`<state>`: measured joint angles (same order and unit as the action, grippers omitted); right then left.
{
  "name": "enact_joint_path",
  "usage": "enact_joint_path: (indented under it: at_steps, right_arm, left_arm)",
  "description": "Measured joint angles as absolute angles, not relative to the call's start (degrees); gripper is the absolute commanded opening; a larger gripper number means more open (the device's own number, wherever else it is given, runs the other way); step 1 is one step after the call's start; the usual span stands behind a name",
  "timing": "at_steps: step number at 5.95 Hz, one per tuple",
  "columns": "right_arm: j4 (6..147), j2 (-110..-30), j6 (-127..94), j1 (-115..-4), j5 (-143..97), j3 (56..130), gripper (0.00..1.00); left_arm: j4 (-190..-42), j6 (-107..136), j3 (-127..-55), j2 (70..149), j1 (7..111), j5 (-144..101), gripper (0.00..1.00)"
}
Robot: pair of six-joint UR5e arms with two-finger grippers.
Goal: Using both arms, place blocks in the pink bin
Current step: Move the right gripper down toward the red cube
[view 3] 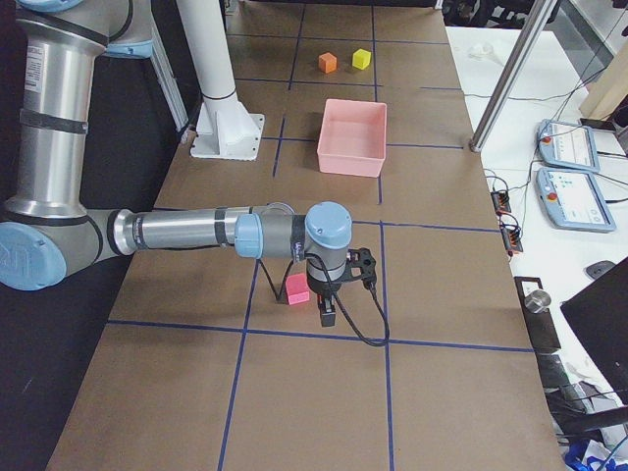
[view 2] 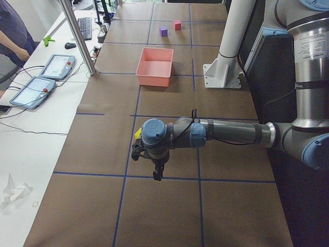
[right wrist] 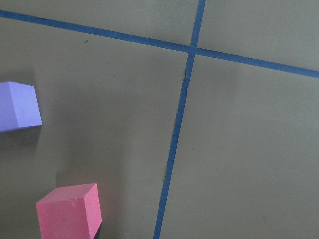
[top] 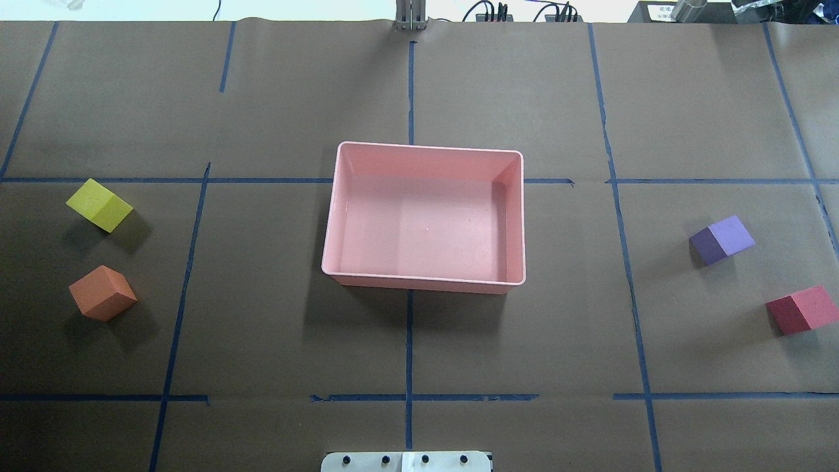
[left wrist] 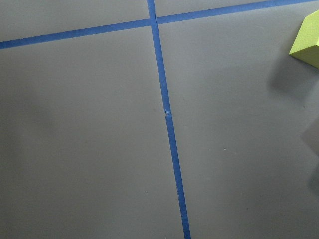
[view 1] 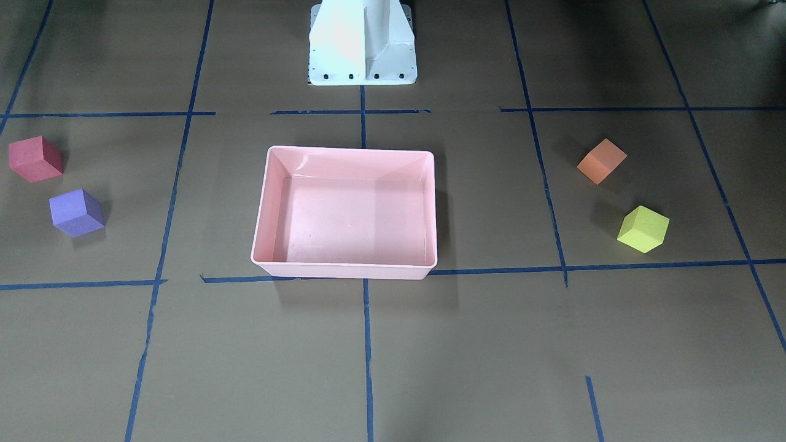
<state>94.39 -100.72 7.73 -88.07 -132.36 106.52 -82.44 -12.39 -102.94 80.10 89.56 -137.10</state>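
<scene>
The pink bin (top: 426, 223) stands empty at the table's middle. The yellow-green block (top: 99, 204) and the orange block (top: 103, 292) lie on the robot's left side. The purple block (top: 721, 240) and the red block (top: 801, 310) lie on its right side. The left gripper (view 2: 157, 174) hangs above the table beside the yellow-green block (left wrist: 306, 40), seen only in the exterior left view. The right gripper (view 3: 327, 312) hangs high above the table, clear of the red block (view 3: 297, 288), seen only in the exterior right view. I cannot tell whether either gripper is open or shut.
The white pedestal base (view 1: 362, 43) stands behind the bin. Blue tape lines (top: 409, 341) grid the brown table cover. A side table with tablets (view 2: 54, 66) and a metal post (view 2: 77, 36) runs along the far edge; a person (view 2: 13, 31) stands there.
</scene>
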Motion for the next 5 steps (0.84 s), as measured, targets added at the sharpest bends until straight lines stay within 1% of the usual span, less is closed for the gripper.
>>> enact_joint_path:
  at_steps: [2, 3, 5]
  right_arm:
    - [93.18, -100.66, 7.72, -87.37, -132.37, 106.66, 1.00]
    - [90.01, -100.64, 5.98, -85.14, -132.78, 106.73, 1.00]
    - [76.48, -101.74, -7.23, -76.92, -133.63, 106.59, 1.00]
  left_arm:
    - [-82.54, -12.53, -103.81, 79.83, 89.53, -137.04, 1.00]
    - [-82.42, -12.56, -104.13, 79.78, 89.52, -137.05, 1.00]
    - [-82.36, -12.57, -104.42, 79.72, 89.55, -137.10, 1.00]
